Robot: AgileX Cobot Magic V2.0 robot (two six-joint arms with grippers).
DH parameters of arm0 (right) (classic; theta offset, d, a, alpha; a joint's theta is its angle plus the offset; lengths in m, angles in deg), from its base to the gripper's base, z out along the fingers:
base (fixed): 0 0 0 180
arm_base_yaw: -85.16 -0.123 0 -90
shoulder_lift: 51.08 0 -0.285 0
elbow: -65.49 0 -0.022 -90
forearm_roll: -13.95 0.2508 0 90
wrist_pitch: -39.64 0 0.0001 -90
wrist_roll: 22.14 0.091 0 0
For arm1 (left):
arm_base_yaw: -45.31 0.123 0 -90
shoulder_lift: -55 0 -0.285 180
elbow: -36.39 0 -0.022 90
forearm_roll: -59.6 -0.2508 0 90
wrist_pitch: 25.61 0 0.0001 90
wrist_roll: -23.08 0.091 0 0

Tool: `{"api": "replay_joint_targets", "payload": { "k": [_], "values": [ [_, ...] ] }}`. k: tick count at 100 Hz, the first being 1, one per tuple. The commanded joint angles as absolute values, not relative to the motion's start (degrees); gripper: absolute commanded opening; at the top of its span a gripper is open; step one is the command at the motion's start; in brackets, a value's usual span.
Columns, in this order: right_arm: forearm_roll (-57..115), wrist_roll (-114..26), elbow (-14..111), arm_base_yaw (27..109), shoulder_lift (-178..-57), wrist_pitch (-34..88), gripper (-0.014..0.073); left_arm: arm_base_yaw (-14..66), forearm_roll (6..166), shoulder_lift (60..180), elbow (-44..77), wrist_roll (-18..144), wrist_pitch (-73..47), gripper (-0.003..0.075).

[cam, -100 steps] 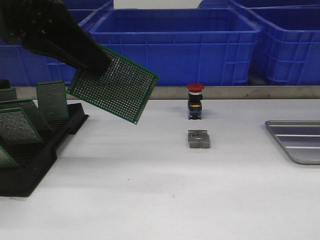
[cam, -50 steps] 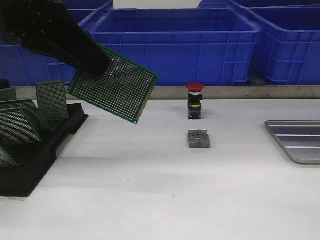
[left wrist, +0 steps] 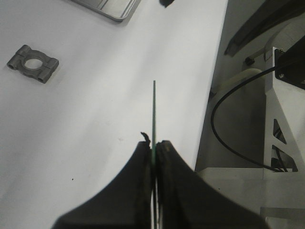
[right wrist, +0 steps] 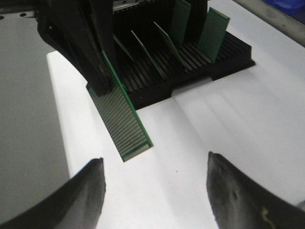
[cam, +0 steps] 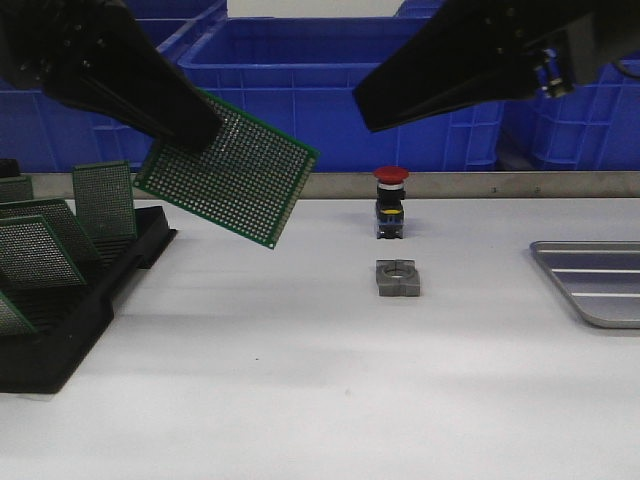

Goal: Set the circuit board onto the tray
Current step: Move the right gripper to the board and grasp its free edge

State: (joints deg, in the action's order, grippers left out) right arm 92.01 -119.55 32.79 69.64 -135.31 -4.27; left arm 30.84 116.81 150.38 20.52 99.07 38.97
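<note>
The green perforated circuit board (cam: 230, 180) hangs tilted above the table's left half, held at its upper left edge by my shut left gripper (cam: 205, 130). In the left wrist view the board (left wrist: 154, 112) is edge-on between the closed gripper (left wrist: 153, 144). The silver-grey ribbed tray (cam: 595, 280) lies at the right edge of the table, empty in the part that shows; its corner shows in the left wrist view (left wrist: 107, 7). My right gripper (cam: 365, 112) is high over the table's middle, open and empty (right wrist: 155, 160), facing the board (right wrist: 121, 119).
A black slotted rack (cam: 60, 310) with several upright green boards stands at the left. A red push-button switch (cam: 390, 200) and a grey metal clamp block (cam: 398, 278) sit mid-table. Big blue bins (cam: 350, 90) line the back behind a metal rail.
My right arm has come into the front view from the upper right, its tip now over the table's middle. The left gripper and the board have not moved.
</note>
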Motion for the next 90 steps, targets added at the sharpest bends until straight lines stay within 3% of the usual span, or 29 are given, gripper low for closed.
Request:
{"api": "replay_joint_targets", "payload": {
  "k": [1, 67, 75, 90],
  "values": [
    [95.1, -120.34, 37.18, 68.86, -137.24, -9.09, 0.0484, 30.25, 120.26, 148.68, 22.2, 99.27, 40.39, -0.002],
    [93.77, -119.32, 48.52, 63.99, -153.43, -19.59, 0.0476, 30.25, 120.26, 148.68, 22.2, 99.27, 40.39, -0.002],
    [93.82, -119.32, 48.81, 63.79, -153.43, -19.62, 0.0392, 30.25, 120.36, 148.68, 22.2, 99.27, 40.39, -0.002],
    [93.82, -119.32, 48.85, 63.79, -153.43, -19.62, 0.013, 30.25, 120.36, 148.68, 22.2, 99.71, 40.39, -0.0018]
  ]
}}
